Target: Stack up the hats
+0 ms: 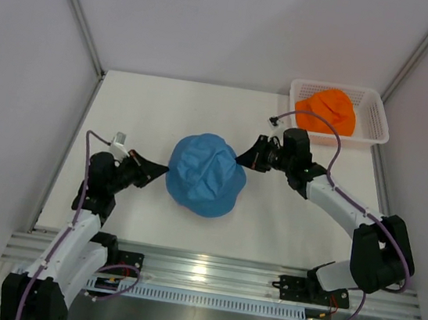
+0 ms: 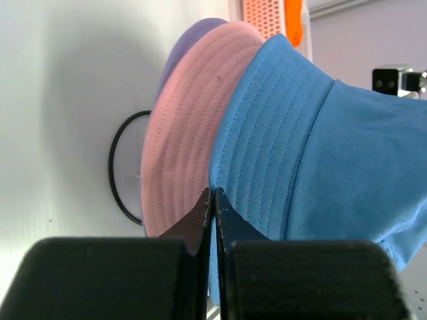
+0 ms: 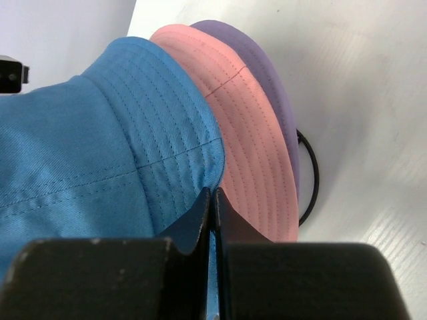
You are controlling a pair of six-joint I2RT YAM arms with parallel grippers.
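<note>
Blue bucket hat point(image 1: 206, 175) hangs between both arms, the left gripper point(image 2: 212, 197) and right gripper point(image 3: 212, 197) each clamped on an opposite brim edge, seemingly to spread it over the pink hat point(image 2: 180, 133) and lavender hat point(image 3: 267, 73) nested just beyond their fingertips on the black wire stand point(image 2: 117, 167). Orange hat point(image 1: 327, 110) lies in the white mesh basket point(image 1: 376, 126), well behind the right gripper, and nothing visible blocks the way to it.
</note>
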